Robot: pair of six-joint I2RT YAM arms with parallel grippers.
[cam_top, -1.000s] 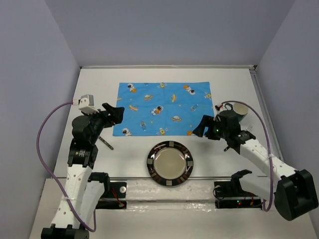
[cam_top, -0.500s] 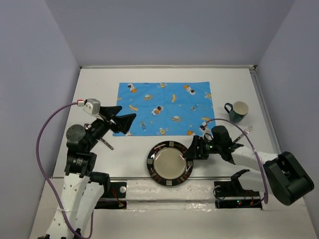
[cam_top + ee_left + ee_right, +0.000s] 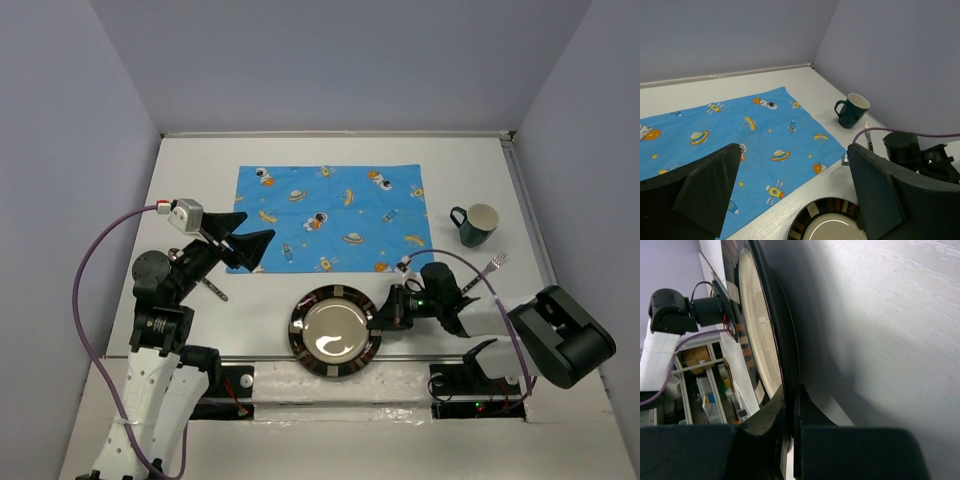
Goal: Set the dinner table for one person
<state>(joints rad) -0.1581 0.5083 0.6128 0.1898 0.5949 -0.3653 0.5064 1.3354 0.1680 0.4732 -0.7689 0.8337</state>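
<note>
The dinner table (image 3: 190, 180) is a white top with a blue cartoon placemat (image 3: 330, 218) at its middle. A dark plate (image 3: 335, 333) with a patterned rim and pale centre sits near the front edge. My right gripper (image 3: 383, 318) is shut on the plate's right rim; in the right wrist view the rim (image 3: 771, 330) runs edge-on between the gripper's (image 3: 790, 400) closed fingers. My left gripper (image 3: 250, 240) hangs open above the placemat's left edge, holding nothing. In the left wrist view that gripper (image 3: 792, 150) frames the placemat (image 3: 740, 135) and the plate (image 3: 832, 225).
A dark green mug (image 3: 478, 224) stands at the right of the placemat, with a fork (image 3: 488, 268) lying just in front of it. A dark utensil (image 3: 212, 288) lies on the table by the left arm. A metal rail runs along the front edge.
My right arm came down from beside the mug to the plate's right rim and shut on it. The plate shifted slightly left. My left gripper rose and swung toward the placemat.
</note>
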